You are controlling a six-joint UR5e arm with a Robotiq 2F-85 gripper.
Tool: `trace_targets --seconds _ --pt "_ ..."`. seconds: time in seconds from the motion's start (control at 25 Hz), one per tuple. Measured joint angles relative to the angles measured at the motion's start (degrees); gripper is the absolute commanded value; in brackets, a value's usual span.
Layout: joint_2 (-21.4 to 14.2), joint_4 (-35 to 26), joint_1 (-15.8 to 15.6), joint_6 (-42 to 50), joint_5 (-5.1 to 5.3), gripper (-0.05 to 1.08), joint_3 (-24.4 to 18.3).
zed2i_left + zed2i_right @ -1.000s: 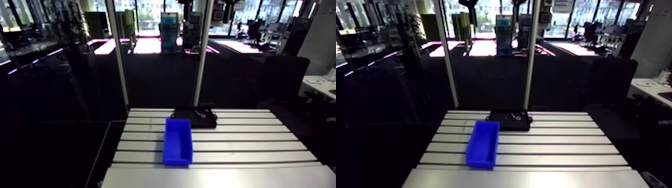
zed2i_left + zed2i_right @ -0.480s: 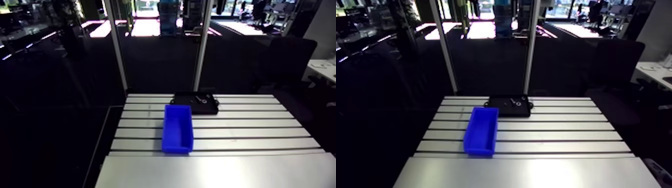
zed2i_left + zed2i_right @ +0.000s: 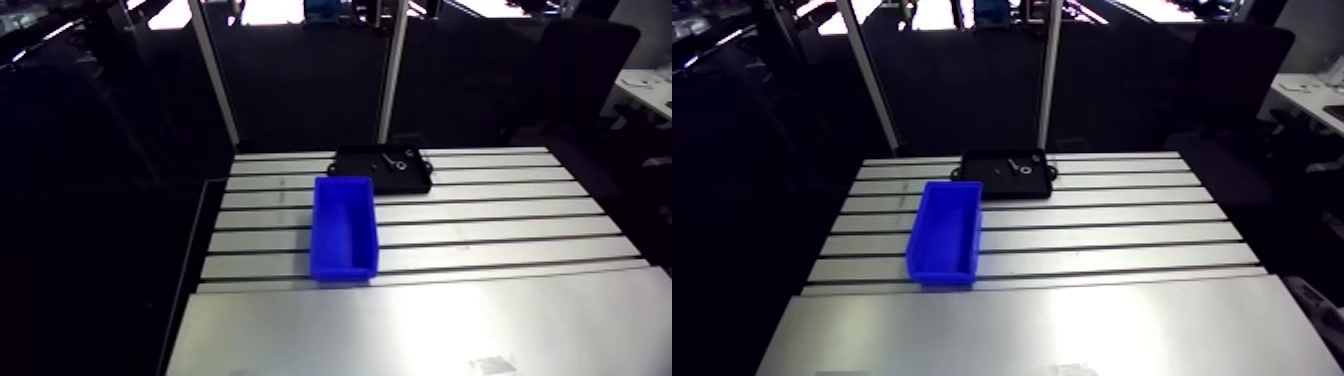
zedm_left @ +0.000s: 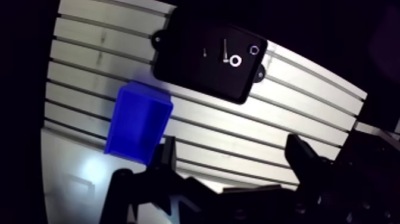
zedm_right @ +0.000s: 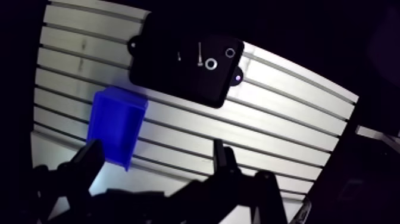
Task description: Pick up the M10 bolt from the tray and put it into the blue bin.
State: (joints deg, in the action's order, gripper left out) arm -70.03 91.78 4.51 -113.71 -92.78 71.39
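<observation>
A black tray [image 4: 190, 68] lies at the table's far edge and holds small metal parts. Among them are a slim bolt [image 4: 225, 50], a washer [image 4: 234, 60], a ring-shaped part [image 4: 255, 50] and a small screw [image 4: 204, 52]. In the arm view the tray [image 3: 355, 172] sits just behind the blue bin [image 3: 345, 227], which looks empty. In the wrist view my gripper [image 4: 232, 158] hangs high above the table, open, with nothing between its fingers [image 4: 167, 156]. The blue bin [image 4: 138, 122] is beside its left finger, and the tray is well ahead of it. The arm view shows just the gripper's fingertips at its top edge.
The slotted aluminium table [image 3: 480, 235] stretches to the right of the bin. A smooth plate [image 3: 420, 320] covers its near part. Two upright metal posts [image 3: 392, 70] stand behind the tray at the table's far edge.
The arm camera has tilted downward and moved, so the table fills more of the picture. Bin, tray and parts lie where they were.
</observation>
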Motion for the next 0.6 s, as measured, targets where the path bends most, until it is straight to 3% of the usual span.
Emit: trace_targets --seconds 0.6 --pt "13.67 3.99 1.48 -3.09 -0.12 0.02 -5.52"
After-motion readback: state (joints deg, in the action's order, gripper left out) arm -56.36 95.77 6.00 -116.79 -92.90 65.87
